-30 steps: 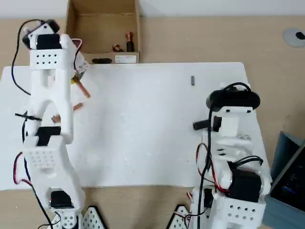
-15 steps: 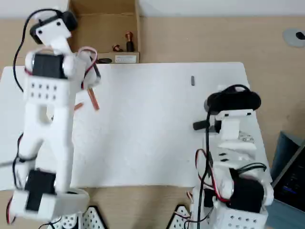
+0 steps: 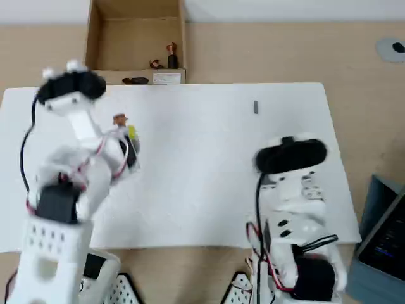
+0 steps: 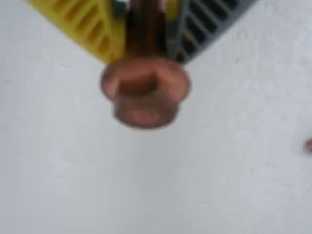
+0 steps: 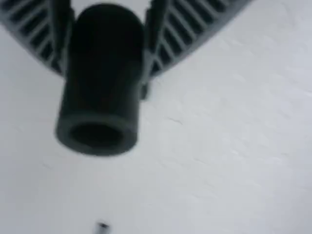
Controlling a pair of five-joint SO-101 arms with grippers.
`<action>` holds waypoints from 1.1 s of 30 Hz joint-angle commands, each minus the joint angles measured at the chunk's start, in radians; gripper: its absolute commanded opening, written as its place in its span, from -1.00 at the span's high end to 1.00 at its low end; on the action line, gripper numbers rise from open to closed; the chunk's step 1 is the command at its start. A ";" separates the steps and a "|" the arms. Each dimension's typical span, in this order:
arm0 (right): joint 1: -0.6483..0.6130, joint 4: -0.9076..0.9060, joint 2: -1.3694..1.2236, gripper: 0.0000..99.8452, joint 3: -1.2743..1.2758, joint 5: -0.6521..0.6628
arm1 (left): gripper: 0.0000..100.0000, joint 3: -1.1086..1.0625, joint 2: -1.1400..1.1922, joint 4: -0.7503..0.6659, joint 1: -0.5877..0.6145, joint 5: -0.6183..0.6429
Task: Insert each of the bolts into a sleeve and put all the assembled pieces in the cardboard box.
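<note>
**Me:** My left fingers are clamped on a copper bolt; its flanged end juts past the tips, and its shank runs back between them. My right fingers are pinched round a black sleeve; its open bore faces outward beyond the tips, so its long axis lies along the fingers.

**Partner:** And how do the two lie to each other?

**Me:** Well apart. Seen from above, the bolt sits over the left side of the white sheet, near the cardboard box; the right arm hangs over the sheet's right side. So the sleeve lies to the right of the bolt, across the bench.

**Partner:** Which arm should close the gap?

**Me:** I judge that both must swing inward and turn until bolt and bore share one line. From the wrist views I cannot tell how far off that line they are now; with the flanged end leading, I doubt the bolt goes in as it is held.

**Partner:** Anything else left to do?

**Me:** A small grey piece lies on the sheet beyond the right arm; assembled pieces already rest in the box, by its front wall. The left arm is the nearer one for the drop.
</note>
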State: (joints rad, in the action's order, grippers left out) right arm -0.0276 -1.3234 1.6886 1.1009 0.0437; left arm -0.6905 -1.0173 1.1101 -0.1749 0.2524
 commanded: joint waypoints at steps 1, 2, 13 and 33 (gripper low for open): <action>-0.102 0.078 0.082 0.98 0.071 -0.031 | 1.00 -0.152 -0.183 -0.091 -0.014 -0.011; -0.130 0.100 0.105 0.98 0.099 -0.035 | 1.00 -0.187 -0.222 -0.109 -0.014 -0.011; -0.371 0.262 0.231 0.98 0.272 -0.109 | 1.00 -0.477 -0.615 -0.233 -0.015 -0.005; -0.802 0.496 0.236 0.98 0.410 -0.104 | 1.00 -0.522 -0.806 -0.391 -0.041 0.173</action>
State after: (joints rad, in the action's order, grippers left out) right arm -0.7948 -0.8585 1.8052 1.5136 -0.0621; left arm -1.2490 -1.8105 0.7465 -0.1811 0.4181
